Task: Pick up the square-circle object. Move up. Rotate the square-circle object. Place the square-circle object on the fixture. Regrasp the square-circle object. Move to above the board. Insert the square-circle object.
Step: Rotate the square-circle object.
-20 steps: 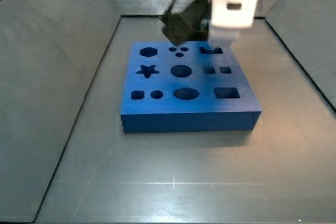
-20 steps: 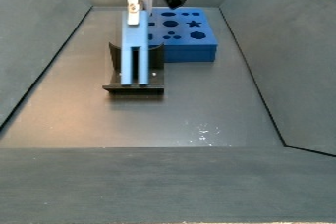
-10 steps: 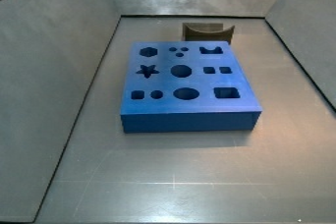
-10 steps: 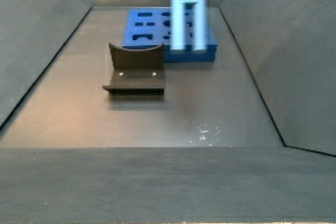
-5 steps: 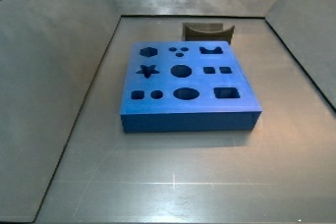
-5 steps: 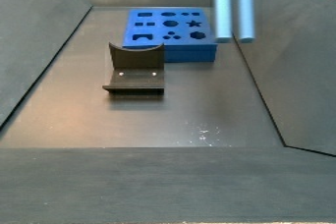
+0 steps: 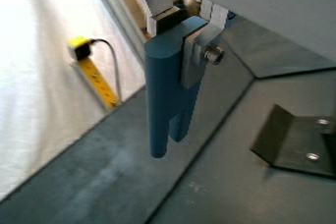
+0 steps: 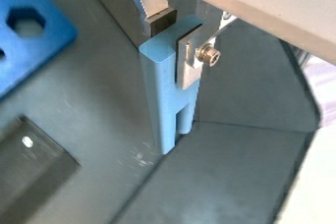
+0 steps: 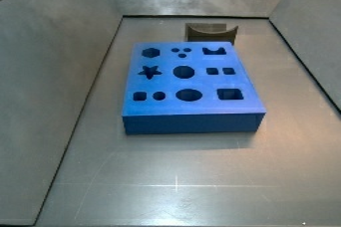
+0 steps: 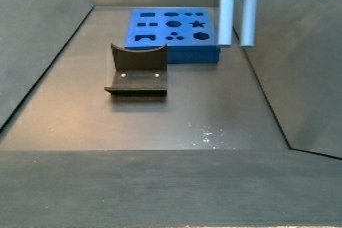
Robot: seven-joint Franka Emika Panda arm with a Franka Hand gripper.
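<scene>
The square-circle object [image 7: 171, 95], a long grey-blue bar, hangs upright in the air with its lower end slotted [image 8: 172, 110]. My gripper [image 7: 182, 36] is shut on its upper end in both wrist views [image 8: 176, 36]. In a side view the bar [image 10: 238, 10] hangs high beside the far right of the board [image 10: 174, 34], and the gripper is out of frame above it. The blue board [image 9: 193, 87] lies flat with its dark cut-outs showing. The dark fixture [image 10: 136, 70] stands bare on the floor beside the board [image 9: 209, 32].
Grey sloped walls close in the work floor on all sides. A yellow object with a cable [image 7: 92, 66] lies outside the wall. A corner of the board [image 8: 27, 27] and the fixture's plate [image 8: 27, 159] show below the bar.
The bar has left the fixture, risen, and travelled across to the far side of the board. Over the last half second it has barely shifted.
</scene>
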